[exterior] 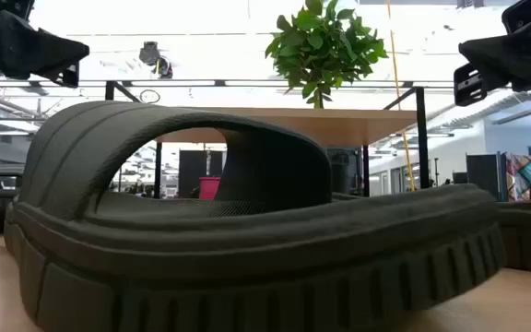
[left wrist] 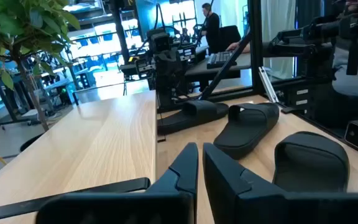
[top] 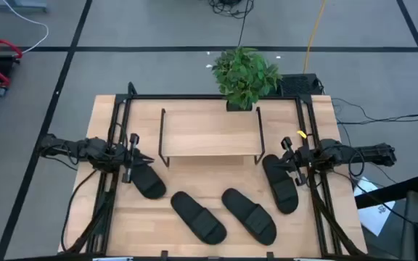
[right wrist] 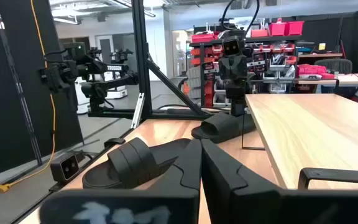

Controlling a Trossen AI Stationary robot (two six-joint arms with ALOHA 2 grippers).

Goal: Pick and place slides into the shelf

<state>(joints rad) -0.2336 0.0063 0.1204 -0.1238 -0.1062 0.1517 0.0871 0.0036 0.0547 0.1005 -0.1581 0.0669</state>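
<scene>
Four black slides lie sole-down on the table in front of the shelf (top: 209, 134), a light plank on thin black wire legs. In the high view the left slide (top: 148, 181), two middle slides (top: 198, 216) (top: 249, 214) and the right slide (top: 280, 183) form a row. One middle slide (exterior: 247, 240) fills the low view. My left gripper (top: 140, 158) (left wrist: 201, 163) hovers shut by the shelf's left end, above the left slide's far end. My right gripper (top: 285, 161) (right wrist: 201, 158) hovers shut by the shelf's right end, above the right slide. Both are held high (exterior: 63, 51) (exterior: 468, 78).
A potted green plant (top: 244, 76) stands at the table's far edge behind the shelf. Black frame rails (top: 118, 130) (top: 307, 130) run along the table's left and right sides. Bare wood shows on the shelf top (left wrist: 92, 137) and near the table's near edge (top: 151, 232).
</scene>
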